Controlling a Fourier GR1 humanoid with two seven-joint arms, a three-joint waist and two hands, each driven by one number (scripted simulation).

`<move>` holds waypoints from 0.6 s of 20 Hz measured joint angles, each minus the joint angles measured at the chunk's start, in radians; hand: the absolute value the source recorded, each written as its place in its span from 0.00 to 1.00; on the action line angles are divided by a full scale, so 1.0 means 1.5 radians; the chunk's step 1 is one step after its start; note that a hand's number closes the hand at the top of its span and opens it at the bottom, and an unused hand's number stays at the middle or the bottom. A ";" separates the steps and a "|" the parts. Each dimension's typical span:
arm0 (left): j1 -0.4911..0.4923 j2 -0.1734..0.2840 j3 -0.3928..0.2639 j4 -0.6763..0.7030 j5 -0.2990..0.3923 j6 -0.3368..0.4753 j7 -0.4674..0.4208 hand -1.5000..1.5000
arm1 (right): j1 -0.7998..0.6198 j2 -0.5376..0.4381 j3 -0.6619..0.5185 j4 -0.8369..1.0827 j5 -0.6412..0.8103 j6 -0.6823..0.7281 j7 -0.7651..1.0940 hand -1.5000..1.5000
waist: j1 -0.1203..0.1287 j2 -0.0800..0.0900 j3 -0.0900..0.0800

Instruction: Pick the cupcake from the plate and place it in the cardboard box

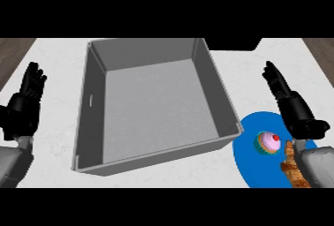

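A cupcake (268, 142) with pink frosting, a red cherry and a teal wrapper sits on a blue plate (251, 154) at the lower right. Left of the plate stands a large grey open box (98, 106), with nothing inside. My right hand (290, 103) is above the plate's far edge, fingers straight and pointing away, just right of and beyond the cupcake, not touching it. My left hand (26, 99) rests open at the left edge, fingers up, well clear of the box.
A brown crumbly food item (291, 170) lies on the plate near my right forearm. The white counter (261, 66) extends behind and to the right of the box. Wooden floor shows at the top corners.
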 measured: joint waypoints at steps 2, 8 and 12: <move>0.013 0.007 0.000 0.000 -0.011 0.002 0.002 0.50 | 0.015 -0.006 -0.018 -0.009 -0.029 0.023 0.003 0.00 | -0.001 0.008 0.006; 0.060 0.058 -0.016 0.028 -0.063 0.018 0.038 0.50 | 0.059 -0.087 -0.042 -0.011 -0.056 0.110 0.020 0.00 | -0.003 0.018 0.009; 0.076 0.063 -0.036 0.034 -0.086 0.024 0.070 0.50 | 0.137 -0.119 -0.034 0.040 -0.016 0.142 -0.067 0.00 | -0.007 0.022 0.014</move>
